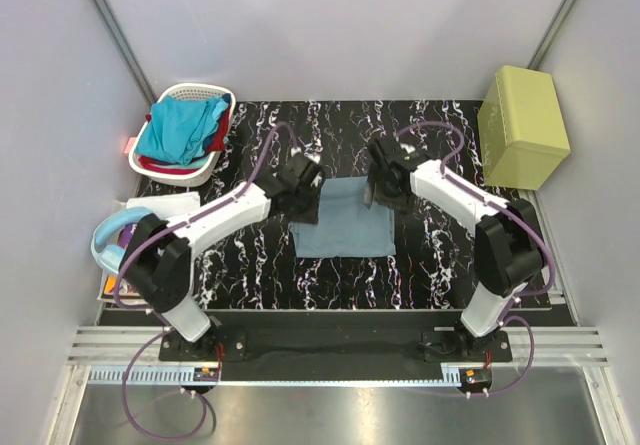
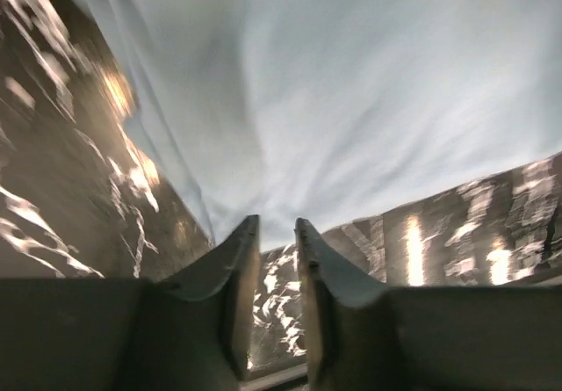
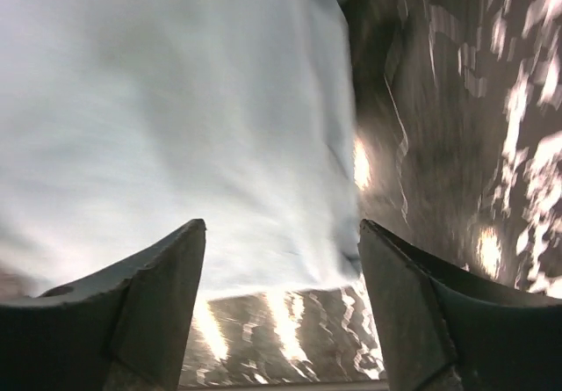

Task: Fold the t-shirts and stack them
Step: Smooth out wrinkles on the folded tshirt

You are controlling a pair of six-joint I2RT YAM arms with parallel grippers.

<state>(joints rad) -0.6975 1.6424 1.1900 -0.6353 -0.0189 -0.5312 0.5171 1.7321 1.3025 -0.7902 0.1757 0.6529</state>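
You have a black, white-veined mat [image 1: 330, 275] covering the table. A white plastic laundry basket [image 1: 178, 172] stands at its far left corner and a yellow-green box [image 1: 523, 127] at its far right. By the mat's left edge lies a pale blue looped object [image 1: 103, 243], too small to identify.

No text, label, brand or number was legible in any view, a flat orange-edged item [image 1: 110, 287] at the desk's [image 1: 430, 275] left edge too small to read
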